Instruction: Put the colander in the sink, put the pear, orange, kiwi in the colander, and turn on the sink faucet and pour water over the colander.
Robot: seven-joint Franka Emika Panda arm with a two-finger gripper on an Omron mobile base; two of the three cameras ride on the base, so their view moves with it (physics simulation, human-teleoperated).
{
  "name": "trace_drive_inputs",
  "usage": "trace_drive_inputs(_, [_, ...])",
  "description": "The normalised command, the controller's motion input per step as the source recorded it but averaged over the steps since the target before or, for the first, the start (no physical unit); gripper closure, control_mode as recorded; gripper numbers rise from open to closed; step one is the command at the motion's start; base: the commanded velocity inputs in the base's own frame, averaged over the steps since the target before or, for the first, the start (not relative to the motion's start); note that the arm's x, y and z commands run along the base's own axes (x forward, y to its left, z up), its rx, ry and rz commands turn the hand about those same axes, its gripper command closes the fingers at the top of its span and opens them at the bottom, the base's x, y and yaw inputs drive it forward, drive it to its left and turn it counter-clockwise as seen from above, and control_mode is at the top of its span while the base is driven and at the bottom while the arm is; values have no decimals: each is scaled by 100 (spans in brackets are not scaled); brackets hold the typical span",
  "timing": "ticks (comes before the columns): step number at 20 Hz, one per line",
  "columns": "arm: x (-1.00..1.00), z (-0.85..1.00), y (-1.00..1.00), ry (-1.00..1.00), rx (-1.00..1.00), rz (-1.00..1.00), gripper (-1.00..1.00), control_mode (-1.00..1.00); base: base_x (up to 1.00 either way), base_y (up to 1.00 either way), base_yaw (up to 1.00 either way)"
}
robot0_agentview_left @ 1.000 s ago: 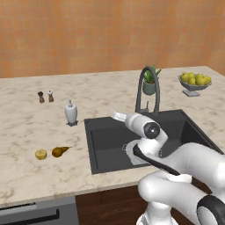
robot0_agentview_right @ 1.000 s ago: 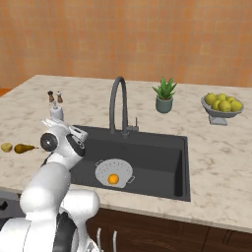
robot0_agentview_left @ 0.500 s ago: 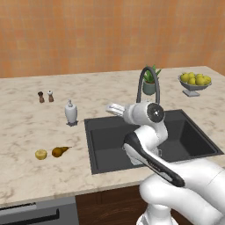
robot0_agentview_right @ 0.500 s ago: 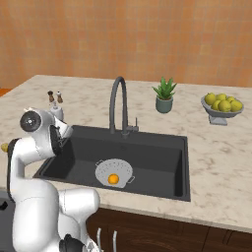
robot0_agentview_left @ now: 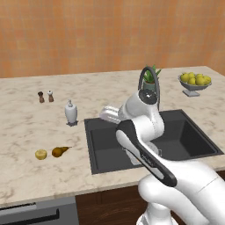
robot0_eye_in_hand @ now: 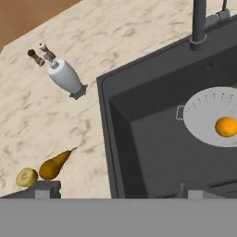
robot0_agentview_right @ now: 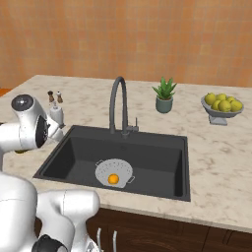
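Your fingers (robot0_eye_in_hand: 115, 190) gape wide, empty; pear (robot0_eye_in_hand: 54, 165) is close to kiwi (robot0_eye_in_hand: 27, 177) (left of sink (robot0_eye_in_hand: 139, 139)), so you may knock one away.

Arm swung from over the sink (robot0_agentview_right: 74, 147) toward the pear (robot0_eye_in_hand: 53, 165) and kiwi (robot0_eye_in_hand: 27, 177), gripper (robot0_eye_in_hand: 115, 190) now above the basin's edge beside them

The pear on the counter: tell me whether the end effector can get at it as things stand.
Probably yes. The pear lies in the open beside the kiwi, nothing over it, and the end effector is open and empty.
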Motion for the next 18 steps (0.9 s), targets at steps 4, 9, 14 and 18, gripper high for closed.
trace_drive_inputs(4, [-18, -21, 45, 11, 0, 0, -100, -100, 0, 0, 0])
trace_drive_inputs(9, [1, -16, 63, 19, 0, -4, -100, -100, 0, 0, 0])
trace_drive_inputs(14, [31, -20, 65, 31, -2, -11, -100, -100, 0, 0, 0])
trace_drive_inputs(18, [47, -44, 58, 24, -8, -13, -100, -100, 0, 0, 0])
